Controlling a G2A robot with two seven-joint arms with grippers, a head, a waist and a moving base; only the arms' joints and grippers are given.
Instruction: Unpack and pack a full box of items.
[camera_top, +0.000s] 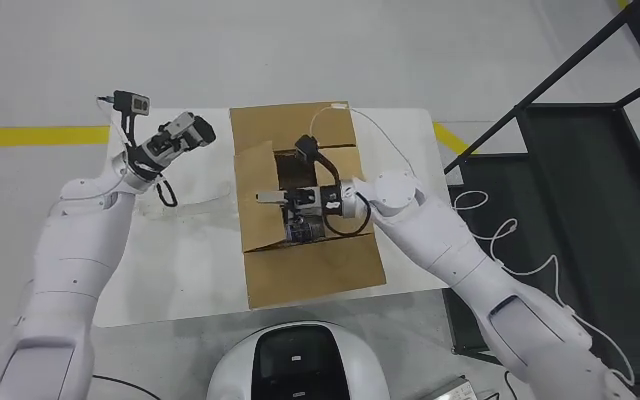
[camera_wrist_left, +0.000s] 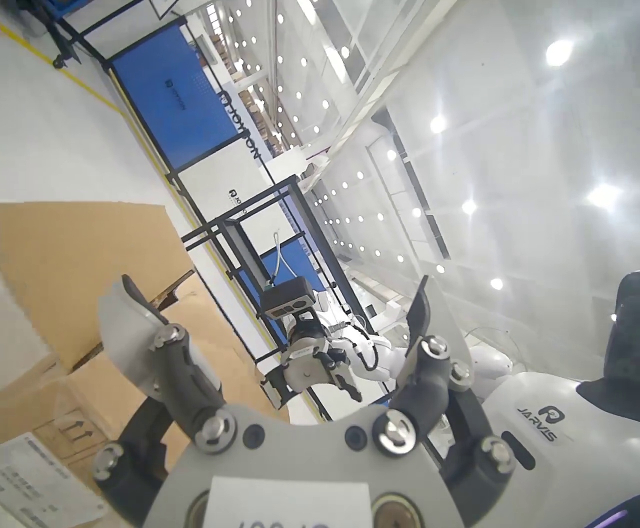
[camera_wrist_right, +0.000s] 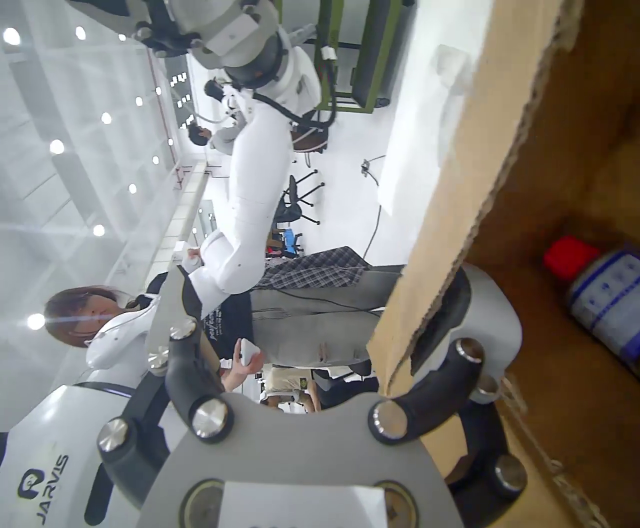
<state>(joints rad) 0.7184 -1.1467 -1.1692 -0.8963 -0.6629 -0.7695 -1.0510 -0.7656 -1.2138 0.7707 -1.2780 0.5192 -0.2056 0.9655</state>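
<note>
Right gripper (camera_wrist_right: 310, 305): jaws wide apart, straddling the raw corrugated edge of a flap (camera_wrist_right: 475, 150). Far finger (camera_wrist_right: 485, 310) half hidden behind it, contact unclear. Inside the cardboard box (camera_top: 310, 270): red-capped bottle (camera_wrist_right: 607, 300), blue-white label, probably plastic, cut off at the frame. Left gripper (camera_wrist_left: 272, 305): spread, empty, above the white table (camera_top: 170, 270) beside the box.

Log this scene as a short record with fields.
box: brown cardboard box, flaps open, on white table
contents: red-capped bottle with blue-and-white label, inside the box
right claw: open, straddling the edge of a box flap
left claw: open, empty, held off to the box's side
</note>
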